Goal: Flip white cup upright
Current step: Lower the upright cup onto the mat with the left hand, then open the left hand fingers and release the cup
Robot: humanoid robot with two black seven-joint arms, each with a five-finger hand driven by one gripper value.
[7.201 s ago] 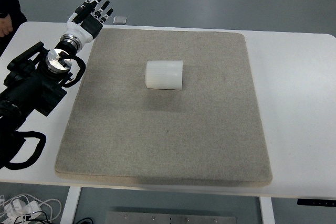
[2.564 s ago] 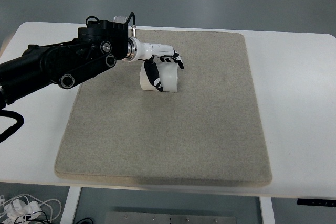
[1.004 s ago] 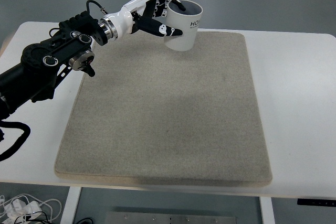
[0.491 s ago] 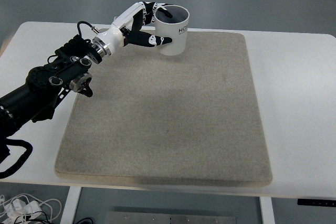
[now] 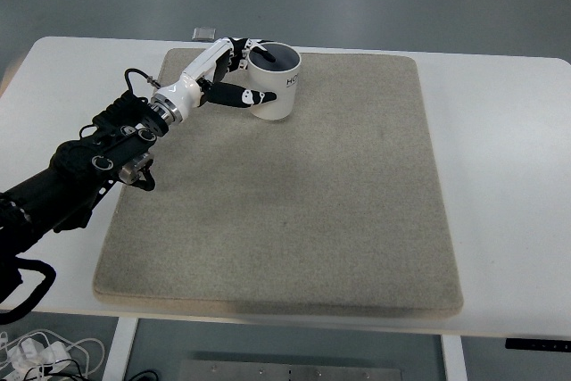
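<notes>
White table point(image 5: 508, 185), carrying a large grey-beige felt mat point(image 5: 294, 220) that covers most of the top. Small light-grey rectangular object point(image 5: 204, 34) beyond the table's far edge, just past the mat's far-left corner, too small to identify. Loose white cables point(image 5: 36, 354) on the floor at lower left, under the table edge. Grey floor beyond the far edge.

White cup point(image 5: 274, 82) upright, mouth up, at the far-left part of the mat, near the far edge. Dark interior, looks empty, though part of the inside hidden by a finger. Dark print on the side facing right, only partly readable. Whether base touching the mat or just above: cannot tell.

Left hand point(image 5: 234, 73) closed around the cup from its left side: thumb point(image 5: 243, 96) pressed across the near wall, other fingers point(image 5: 252, 49) hooked over the far-left rim, one tip dipping inside the mouth. Left arm point(image 5: 89, 162), black with a white forearm section, reaching in diagonally from the lower-left edge across the mat's left border, covering that strip of mat and table.

Mat centre, right side and near side free of objects.
</notes>
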